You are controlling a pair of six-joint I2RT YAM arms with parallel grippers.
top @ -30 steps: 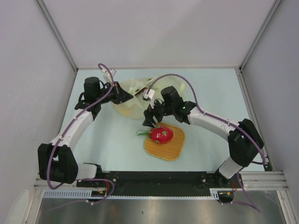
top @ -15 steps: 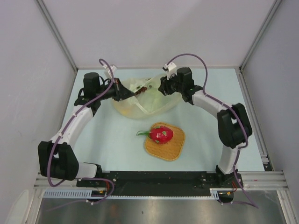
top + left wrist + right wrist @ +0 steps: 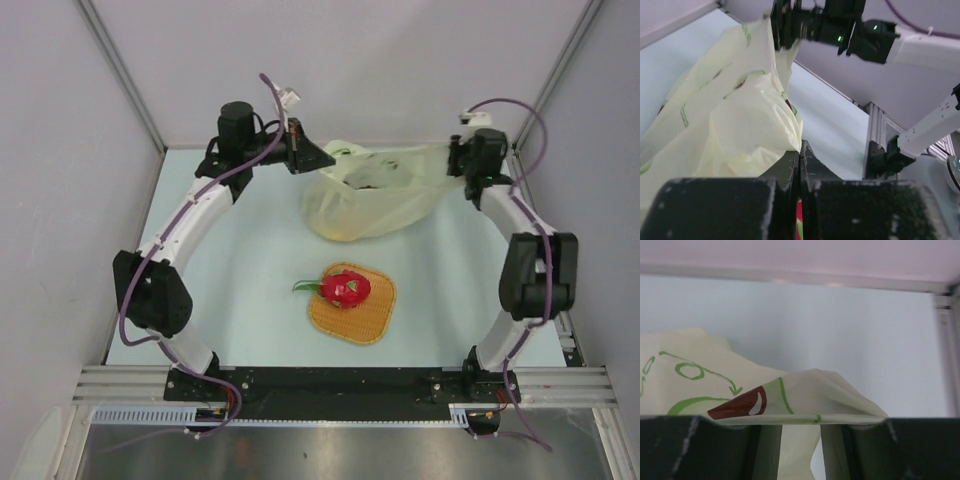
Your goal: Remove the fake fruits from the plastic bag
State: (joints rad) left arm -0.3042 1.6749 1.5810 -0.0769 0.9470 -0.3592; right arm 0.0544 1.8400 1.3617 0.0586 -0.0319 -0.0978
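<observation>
Top external view has the bag [image 3: 385, 200] strung out between the two arms over the far half of the bench [image 3: 230, 290], its upper edge pulled into a line and its body sagging below; whether its bottom touches the bench I cannot tell. The left fingers [image 3: 312, 157] are clenched on the bag's left end, and the right fingers [image 3: 456, 165], part open, hold out its right end, near the far right corner of the bench. A dark shape [image 3: 375, 183] shows near the top of the thin film, but I cannot tell whether it is print or contents. Well apart from the bag, nearer the arm bases, the dragon fruit [image 3: 347, 289] lies on the mat [image 3: 365, 320], its green tips reaching left past the mat's edge. Left wrist view shows the left fingers pressed flat together with a crumpled fold of bag caught at their tips, the film running up and away to the right fingers, which stand partly apart at the far corner. Right wrist view shows a bunched fold with green and red print lying across and between the right fingers, which stand partly apart around it
</observation>
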